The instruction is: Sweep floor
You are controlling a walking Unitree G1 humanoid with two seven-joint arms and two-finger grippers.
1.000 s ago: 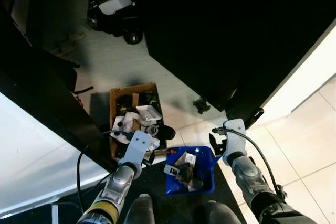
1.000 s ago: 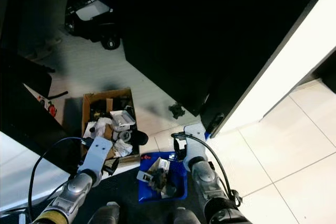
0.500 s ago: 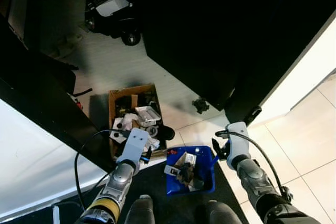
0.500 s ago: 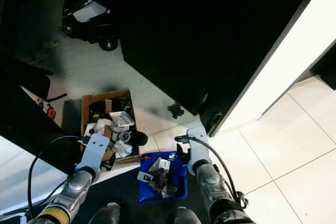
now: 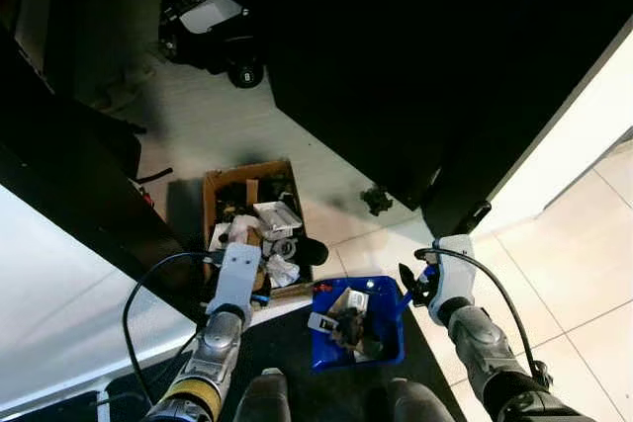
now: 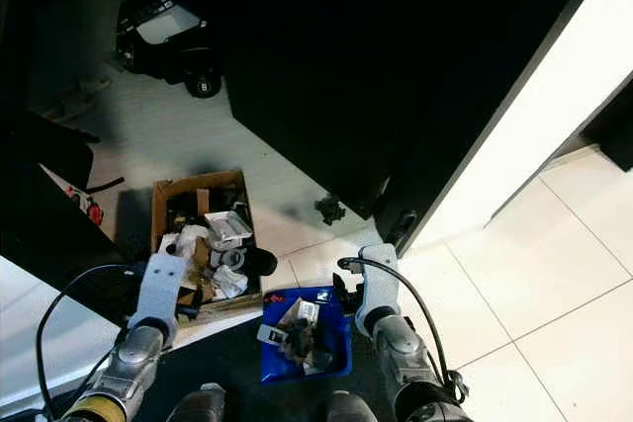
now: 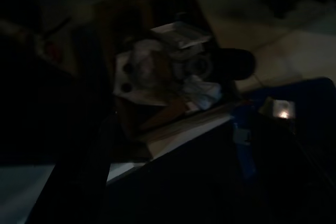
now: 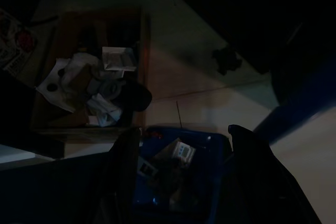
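Pale tiled floor (image 5: 584, 244) under dark furniture; landmark is the blue plastic dustpan heaped with small debris (image 5: 358, 320), between the two arms and just ahead of the robot's feet. Left of the dustpan: left gripper (image 5: 237, 295), finger state cannot be told, hovering at the near edge of an open brown cardboard box full of scrap and paper (image 5: 255, 224). Beyond the dustpan, a small dark clump of litter (image 5: 376, 201) lies on the tile. Right of the dustpan: right gripper (image 5: 413, 285), fingers spread wide in the right wrist view, just beside the dustpan's right rim. Judgement: right arm nearer the dustpan; box lies up-left of it.
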